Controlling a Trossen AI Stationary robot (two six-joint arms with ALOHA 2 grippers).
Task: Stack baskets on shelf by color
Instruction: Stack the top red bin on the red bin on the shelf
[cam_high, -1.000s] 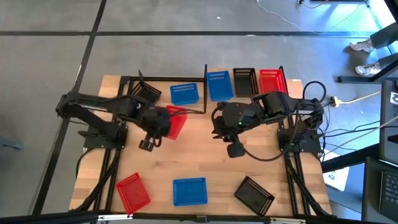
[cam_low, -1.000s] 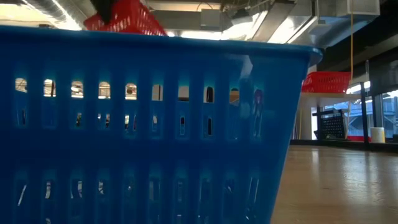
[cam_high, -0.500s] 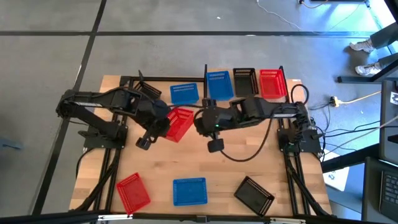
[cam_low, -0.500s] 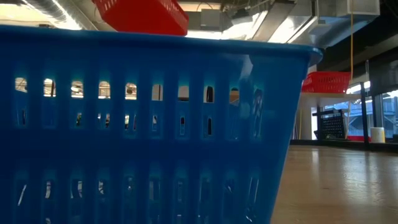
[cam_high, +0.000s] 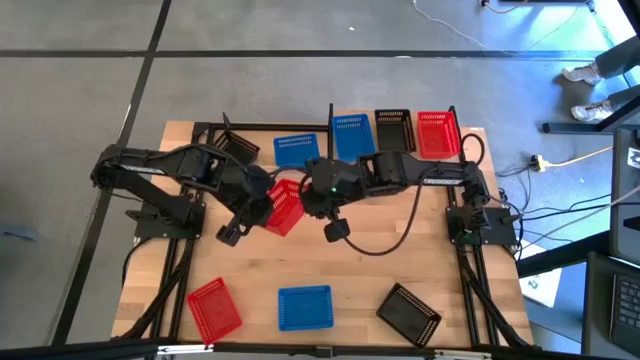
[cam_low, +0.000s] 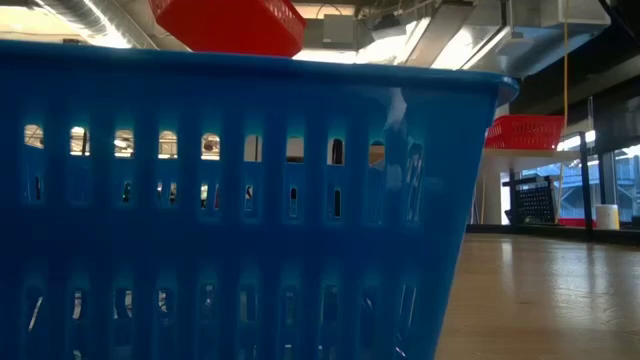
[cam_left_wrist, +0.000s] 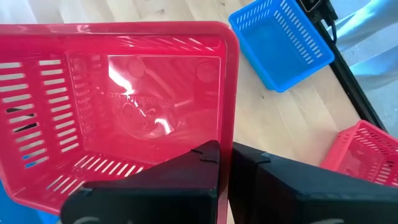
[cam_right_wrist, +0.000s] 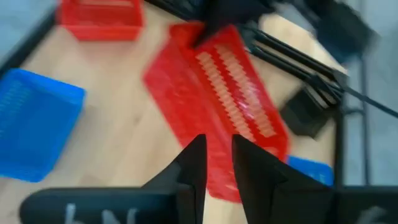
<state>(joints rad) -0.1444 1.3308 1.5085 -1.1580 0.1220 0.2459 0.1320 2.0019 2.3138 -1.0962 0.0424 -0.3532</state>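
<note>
left wrist view: embossed, unreadable lettering on red basket (cam_left_wrist: 124, 106) floor

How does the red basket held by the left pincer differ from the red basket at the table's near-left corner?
The held red basket is lifted and tilted, its rim pinched by the left pincer; the corner red basket lies flat on the table, untouched. The held one hangs mid-table beside the right pincer. Both are red, perforated and empty.
</note>
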